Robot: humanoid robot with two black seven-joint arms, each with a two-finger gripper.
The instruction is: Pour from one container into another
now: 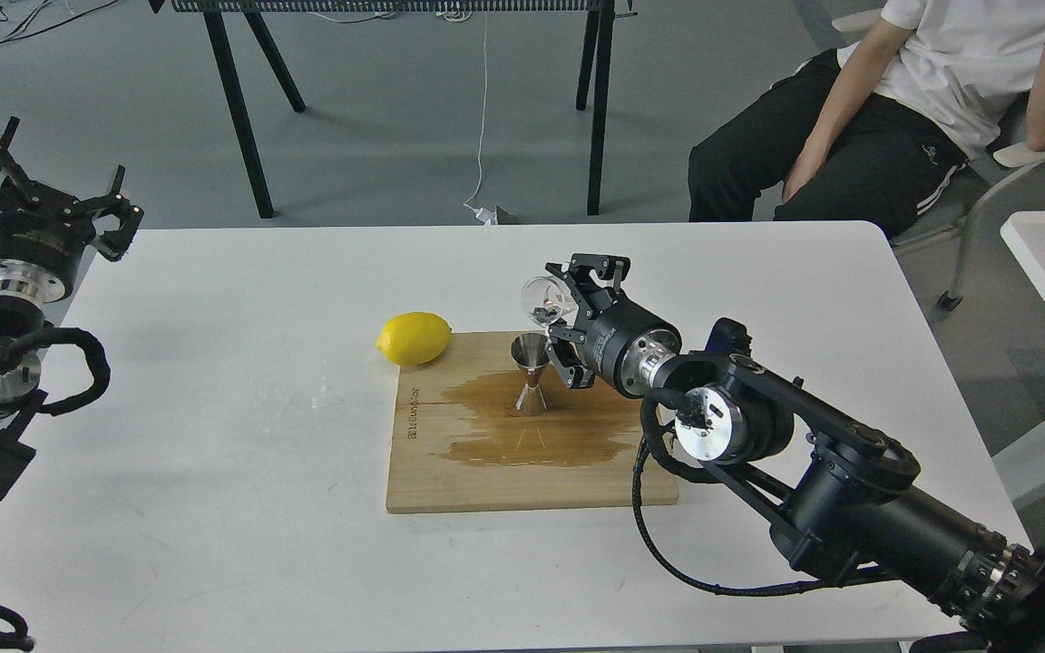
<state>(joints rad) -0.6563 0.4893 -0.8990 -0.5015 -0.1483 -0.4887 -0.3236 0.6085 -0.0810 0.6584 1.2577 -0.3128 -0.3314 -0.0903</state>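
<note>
The steel hourglass jigger (531,374) stands upright on the wooden board (522,472), in the middle of a dark wet stain. Just above and right of its open top, my right gripper (561,315) is shut on the tiny clear glass cup (543,300), which lies tipped on its side with its mouth facing left. My left gripper (40,188) hangs open and holding nothing off the table's far left edge, away from everything.
A yellow lemon (414,337) rests at the board's back left corner. A few water drops (327,396) lie on the white table (214,508) left of the board. A seated person (894,109) is behind the table's far right corner.
</note>
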